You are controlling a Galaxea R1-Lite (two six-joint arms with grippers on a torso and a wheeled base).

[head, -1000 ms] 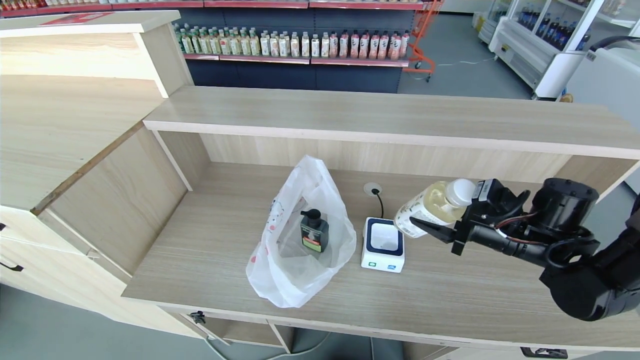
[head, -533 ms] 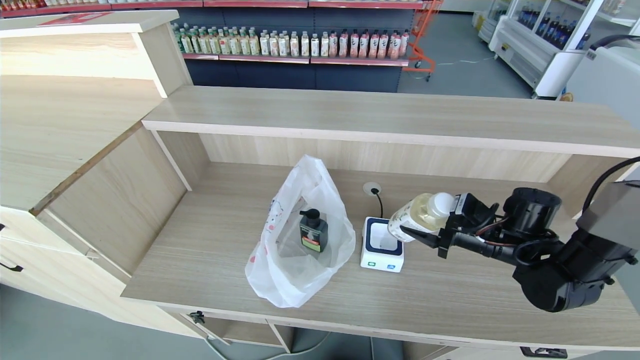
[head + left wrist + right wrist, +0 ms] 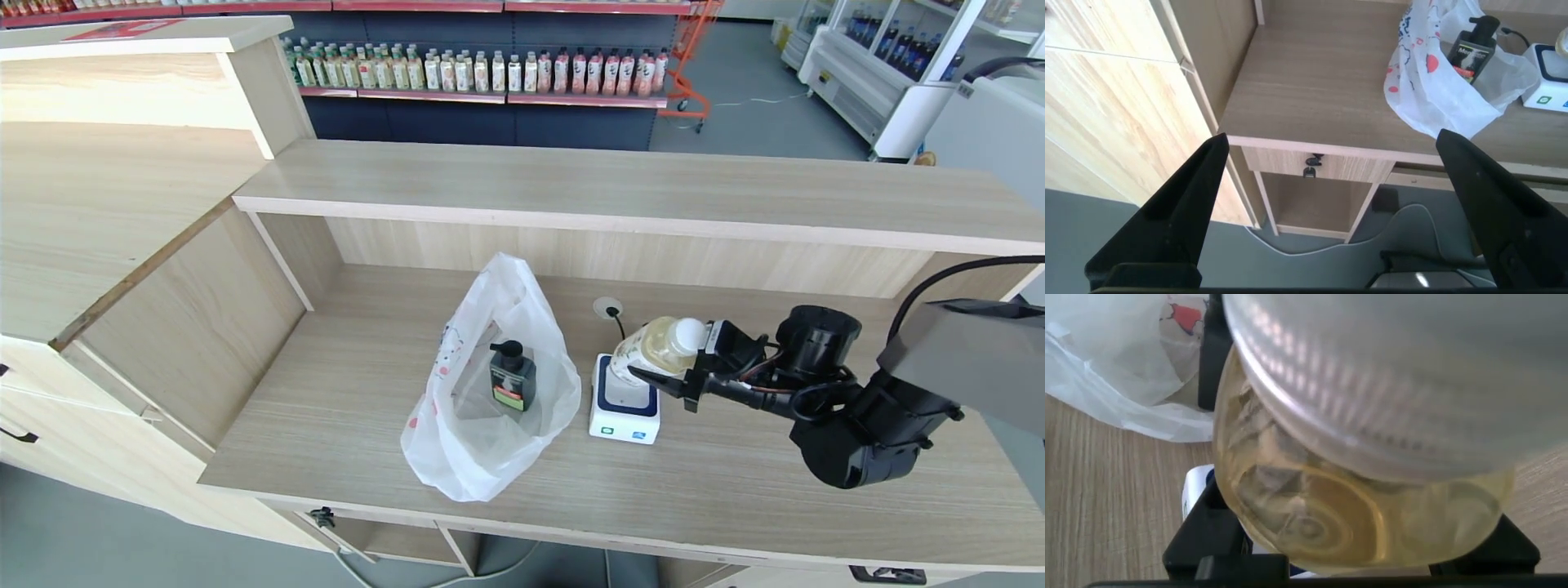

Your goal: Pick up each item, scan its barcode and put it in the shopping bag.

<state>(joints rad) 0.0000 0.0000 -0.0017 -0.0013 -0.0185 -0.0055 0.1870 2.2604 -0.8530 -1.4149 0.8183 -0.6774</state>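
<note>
Swinging my right tool (image 3: 642,364), clamped on the bottle (image 3: 658,346), in over the scanner (image 3: 624,425); I judge the barcode read is imminent

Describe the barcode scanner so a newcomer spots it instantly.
On the lower wooden counter, look just right of the white shopping bag. The scanner is the small white box there, cabled to a hole behind it. Its dark-blue-framed top, under the tilted yellowish bottle, sets it apart.

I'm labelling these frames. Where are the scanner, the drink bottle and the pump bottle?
scanner (image 3: 624,424), head view, white front face.
drink bottle (image 3: 649,351), head view, pale yellow body.
pump bottle (image 3: 513,382), head view, dark body.
</note>
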